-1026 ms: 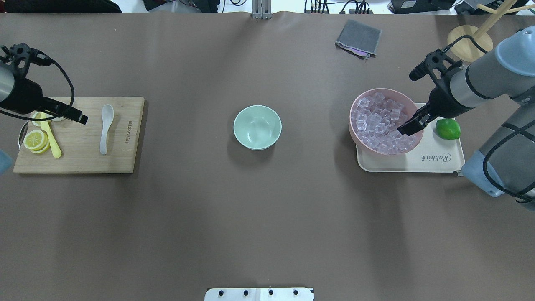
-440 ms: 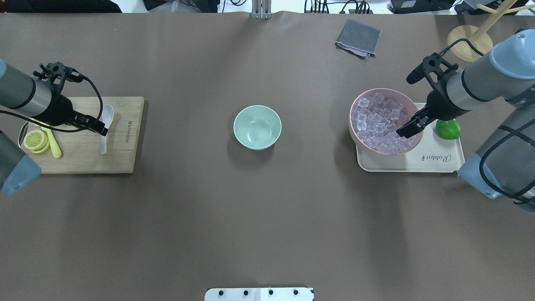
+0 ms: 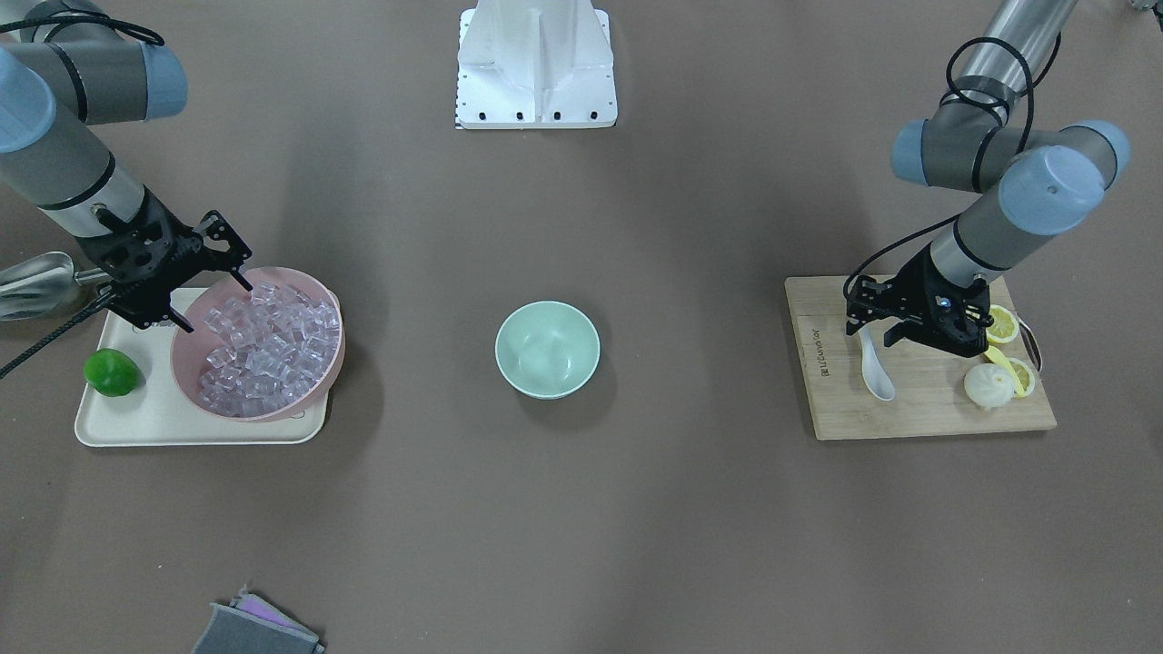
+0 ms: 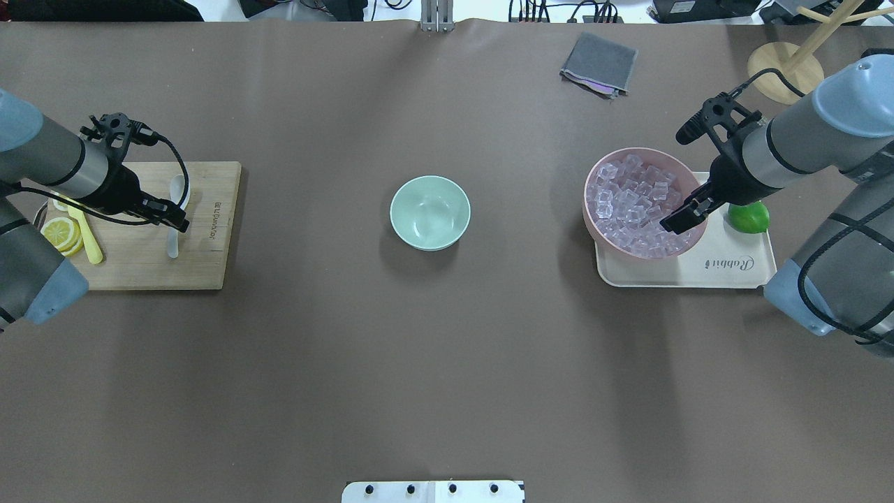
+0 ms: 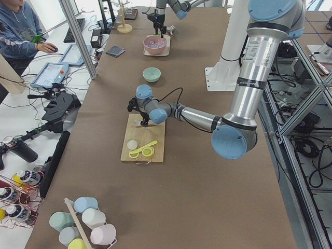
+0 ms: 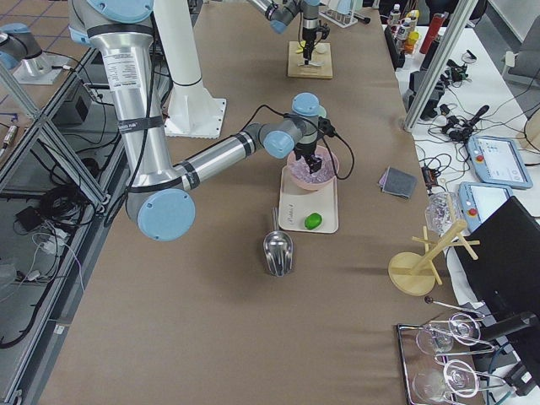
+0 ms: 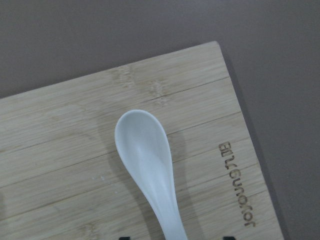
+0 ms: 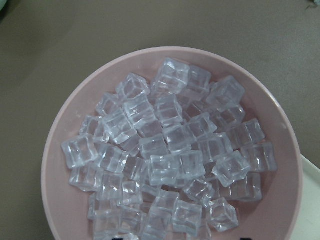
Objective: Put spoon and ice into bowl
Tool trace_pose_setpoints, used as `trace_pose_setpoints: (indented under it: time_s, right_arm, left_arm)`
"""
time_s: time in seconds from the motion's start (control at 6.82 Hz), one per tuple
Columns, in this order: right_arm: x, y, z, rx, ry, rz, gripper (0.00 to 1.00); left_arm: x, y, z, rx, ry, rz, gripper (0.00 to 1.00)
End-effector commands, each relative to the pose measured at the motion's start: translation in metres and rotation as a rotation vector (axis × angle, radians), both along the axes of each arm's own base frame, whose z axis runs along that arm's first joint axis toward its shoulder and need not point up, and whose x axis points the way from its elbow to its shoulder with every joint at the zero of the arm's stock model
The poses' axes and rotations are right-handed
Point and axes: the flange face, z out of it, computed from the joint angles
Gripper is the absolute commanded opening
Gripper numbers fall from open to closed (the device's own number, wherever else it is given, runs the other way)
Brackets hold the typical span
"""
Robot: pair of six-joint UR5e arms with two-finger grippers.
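The white spoon (image 4: pixel 172 244) lies on the cutting board (image 4: pixel 202 258), scoop toward the far side. My left gripper (image 4: pixel 174 222) is open and hangs just over the spoon's handle, a finger on either side; the left wrist view shows the spoon (image 7: pixel 147 165) between the two tips. The mint-green bowl (image 4: pixel 429 212) stands empty at the table's middle. Clear ice cubes (image 4: pixel 632 206) fill the pink bowl (image 4: pixel 590 175). My right gripper (image 4: pixel 676 222) is open over that bowl's right rim, above the ice (image 8: pixel 165 160).
Lemon slices (image 4: pixel 59 234) and a yellow spoon (image 4: pixel 87 234) lie on the board's left part. The pink bowl and a lime (image 4: pixel 749 216) sit on a cream tray (image 4: pixel 733 269). A metal scoop (image 3: pixel 32 277) lies beside the tray. A grey cloth (image 4: pixel 599 64) lies far back.
My left gripper has moved down toward the board, to just above the spoon's handle. The right gripper has shifted only slightly over the pink bowl.
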Motion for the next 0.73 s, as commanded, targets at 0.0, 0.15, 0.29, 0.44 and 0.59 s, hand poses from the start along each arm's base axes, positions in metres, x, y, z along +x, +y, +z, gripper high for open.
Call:
trace_pose_setpoints:
  time_s: [0.0,0.15,0.29,0.44,0.59]
  right_arm:
    - [-0.0019,0.0006,-0.0008,0.003,0.0,-0.001,0.83]
    - [-0.002,0.0004,-0.0003,0.003,0.0,-0.001,0.83]
    - [-0.0022,0.0002,0.0003,0.003,0.0,-0.001,0.83]
    - [-0.0023,0.0003,-0.0002,0.005,-0.003,-0.002,0.83]
    - [-0.0023,0.0003,-0.0002,0.005,-0.003,-0.002,0.83]
  left_arm:
    - [0.0051,-0.0005,0.0079,-0.012,-0.011,0.006,0.52]
    - [0.0052,-0.0004,0.0077,-0.011,-0.009,0.007,0.5]
    - [0.0051,-0.0005,0.0079,-0.013,-0.011,0.005,0.45]
    - [0.0049,-0.0002,0.0048,-0.012,-0.007,0.002,0.13]
    - [0.0051,-0.0003,0.0022,-0.019,-0.002,-0.004,0.0]
